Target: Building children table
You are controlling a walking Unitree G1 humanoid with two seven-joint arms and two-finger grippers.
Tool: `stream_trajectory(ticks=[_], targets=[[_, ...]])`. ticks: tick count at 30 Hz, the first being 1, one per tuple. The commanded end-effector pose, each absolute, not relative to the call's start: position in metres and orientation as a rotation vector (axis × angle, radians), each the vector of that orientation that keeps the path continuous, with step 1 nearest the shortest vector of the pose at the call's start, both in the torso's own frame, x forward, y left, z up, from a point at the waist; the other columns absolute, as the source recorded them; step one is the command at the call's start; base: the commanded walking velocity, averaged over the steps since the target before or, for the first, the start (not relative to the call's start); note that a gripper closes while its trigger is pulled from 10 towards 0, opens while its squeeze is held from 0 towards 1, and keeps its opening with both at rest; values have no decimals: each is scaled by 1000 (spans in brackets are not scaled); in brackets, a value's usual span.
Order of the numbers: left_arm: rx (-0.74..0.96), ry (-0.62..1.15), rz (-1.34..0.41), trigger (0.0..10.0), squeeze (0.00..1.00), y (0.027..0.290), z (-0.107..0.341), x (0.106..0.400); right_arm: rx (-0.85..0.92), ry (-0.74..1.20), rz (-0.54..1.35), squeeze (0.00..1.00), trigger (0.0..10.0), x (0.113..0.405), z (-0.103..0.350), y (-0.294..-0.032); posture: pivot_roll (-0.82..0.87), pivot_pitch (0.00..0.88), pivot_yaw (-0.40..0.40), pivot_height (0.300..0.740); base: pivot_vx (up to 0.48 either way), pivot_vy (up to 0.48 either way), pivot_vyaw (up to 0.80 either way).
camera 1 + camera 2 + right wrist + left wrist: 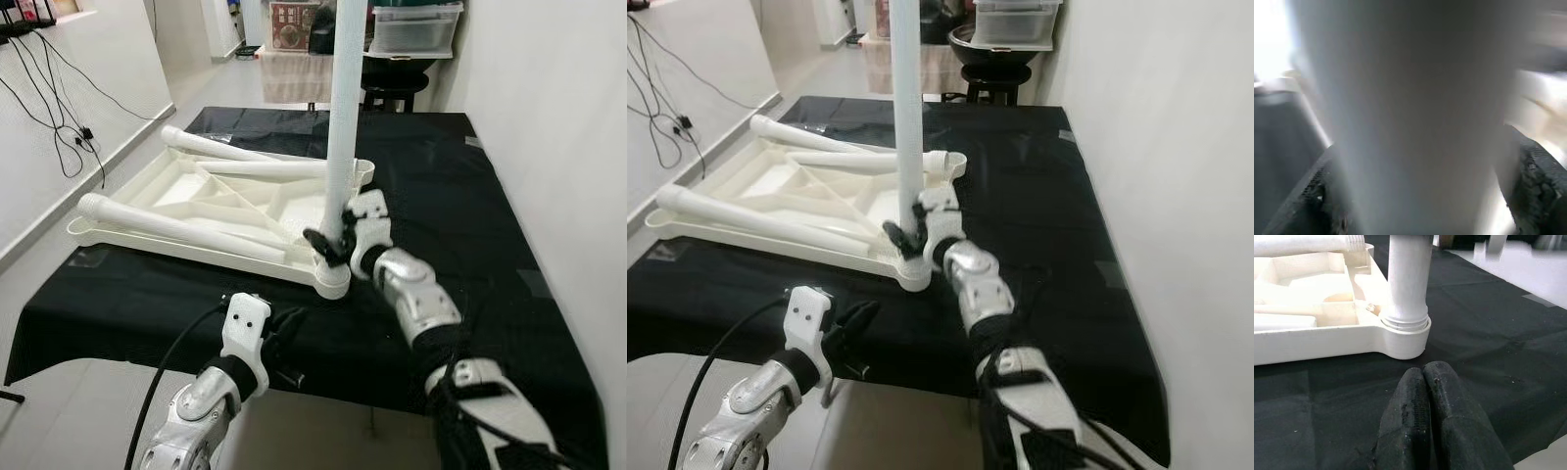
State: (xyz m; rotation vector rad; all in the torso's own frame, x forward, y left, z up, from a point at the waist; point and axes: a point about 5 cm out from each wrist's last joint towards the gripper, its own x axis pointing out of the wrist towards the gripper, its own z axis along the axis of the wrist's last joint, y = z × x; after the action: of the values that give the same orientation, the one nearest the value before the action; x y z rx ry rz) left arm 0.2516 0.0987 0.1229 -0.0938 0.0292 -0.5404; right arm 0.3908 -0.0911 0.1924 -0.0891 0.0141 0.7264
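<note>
Left eye view: an upturned white children's tabletop (pixel 211 211) lies on a black-draped desk (pixel 460 196), its near corner close to the desk's front edge. One white leg (pixel 343 108) stands upright in that near corner socket; the right pincer (pixel 333 238) is clamped on it low down, just above the socket. Three loose legs (pixel 186 233) lie across the tabletop's ribbed underside. The left pincer (pixel 284 338) hovers at the desk's front edge, apart from the tabletop. To the right of the tabletop, bare black cloth runs up to the wall.

Right eye view: a black stool (pixel 994 59) bearing a clear storage box (pixel 1014 20) stands beyond the desk's far edge.

Left wrist view: the left pincer's fingers (pixel 1415 426) are pressed together over the cloth, pointing at the socketed leg's threaded base (pixel 1405 323), with dark cloth around them.

Right wrist view: the leg's blurred white shaft (pixel 1410 117) sits between two black fingers (pixel 1540 191).
</note>
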Motion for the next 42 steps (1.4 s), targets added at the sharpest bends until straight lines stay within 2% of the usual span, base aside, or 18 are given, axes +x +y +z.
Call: stream_trajectory(ticks=[1, 2, 6, 10, 11, 12, 13, 23, 27, 30, 31, 32, 33, 35, 37, 41, 42], targets=[[-98, 39, -533, 10000, 0, 100, 119, 251, -91, 8, 907, 0, 10000, 386, 193, -79, -29, 34, 12, 740, 0, 0, 0], [-98, 40, -534, 10000, 0, 100, 119, 250, -137, 3, 1003, 0, 10000, 383, 193, -77, -26, 34, 12, 740, 0, 0, 0], [-98, 41, -536, 10000, 0, 100, 119, 250, -189, 27, 1131, 0, 10000, 378, 191, -75, -11, 40, 9, 740, 0, 0, 0], [-96, 41, -534, 10000, 0, 99, 120, 247, -215, 83, 1160, 0, 10000, 379, 187, -76, 11, 52, 8, 740, 0, 0, 0], [-97, 40, -533, 10000, 0, 99, 121, 245, -210, 110, 1166, 0, 8667, 380, 185, -78, 18, 60, 9, 740, 0, 0, 0], [-97, 40, -533, 10000, 0, 99, 121, 245, -210, 110, 1166, 0, 8667, 380, 185, -78, 18, 60, 9, 740, 0, 0, 0], [-99, 41, -533, 10000, 0, 99, 121, 243, -205, 126, 1157, 0, 0, 381, 184, -79, 21, 65, 11, 740, 0, 0, 0], [-118, 50, -544, 10000, 0, 96, 122, 235, -198, 180, 1164, 0, 0, 382, 178, -90, 38, 92, 5, 740, 0, 0, 0], [-120, 51, -542, 10000, 0, 96, 122, 234, -237, 173, 1061, 0, 0, 385, 172, -101, 30, 94, 3, 740, 0, 0, 0], [-120, 50, -540, 10000, 0, 97, 123, 234, -252, 225, 887, 0, 0, 386, 156, -116, 22, 101, 2, 740, 0, 0, 0], [-120, 49, -538, 10000, 0, 97, 123, 234, -143, 250, 702, 0, 0, 390, 149, -123, 16, 110, -1, 740, 0, 0, 0], [-120, 49, -538, 10000, 0, 97, 123, 234, -143, 250, 702, 0, 0, 390, 149, -123, 16, 110, -1, 740, 0, 0, 0], [-120, 50, -537, 10000, 0, 98, 124, 233, -74, 321, 406, 0, 0, 385, 128, -138, 0, 122, -3, 740, 0, 0, 0], [-120, 54, -544, 10000, 0, 101, 124, 234, -35, 291, 239, 0, 0, 354, 111, -141, -22, 115, 16, 740, 0, 0, 0], [-120, 56, -547, 10000, 0, 101, 124, 234, -25, 286, 219, 0, 0, 343, 107, -141, -27, 112, 21, 740, 0, 0, 0], [-118, 57, -547, 10000, 0, 102, 124, 235, -39, 248, 207, 0, 0, 341, 111, -144, -35, 104, 30, 740, 0, 0, 0], [-118, 56, -548, 10000, 0, 102, 123, 238, -69, 211, 163, 0, 0, 354, 119, -152, -43, 88, 18, 740, 0, 0, 0]])
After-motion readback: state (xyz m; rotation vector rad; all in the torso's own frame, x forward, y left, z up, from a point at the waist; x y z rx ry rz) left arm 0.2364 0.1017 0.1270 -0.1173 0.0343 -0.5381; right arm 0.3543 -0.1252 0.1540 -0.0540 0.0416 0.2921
